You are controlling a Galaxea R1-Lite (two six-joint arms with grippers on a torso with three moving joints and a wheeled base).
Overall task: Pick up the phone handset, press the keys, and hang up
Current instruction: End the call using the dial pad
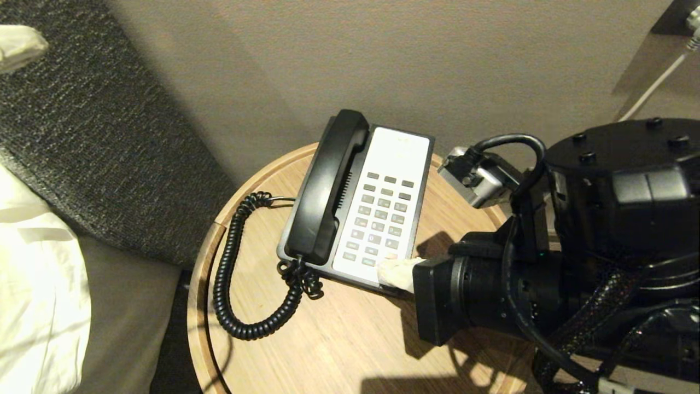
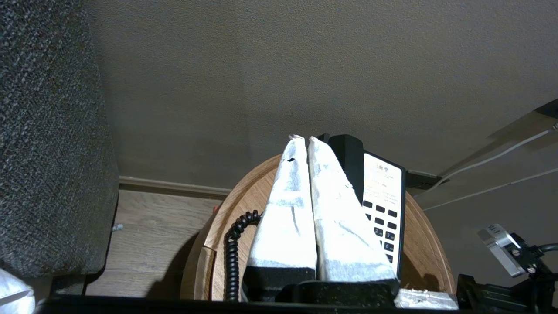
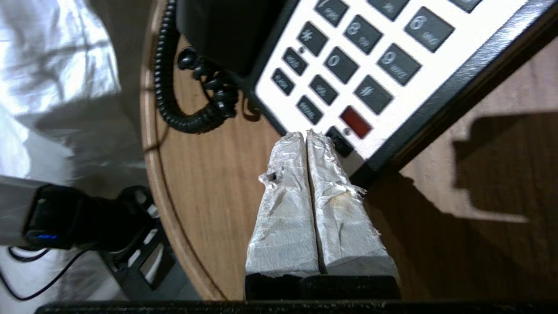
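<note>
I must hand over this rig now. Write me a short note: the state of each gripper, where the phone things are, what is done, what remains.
Right gripper: shut, tips at the near edge of the phone base, by the bottom row of keys.
Left gripper: shut, empty, held off the near side of the round table; not in the head view.
Phone handset: lying in its cradle, coiled cord looped on the table.
Done: cannot tell whether lifting or pressing has happened.
Left: judge from the handset; if nothing is done, lift, press, hang up.
</note>
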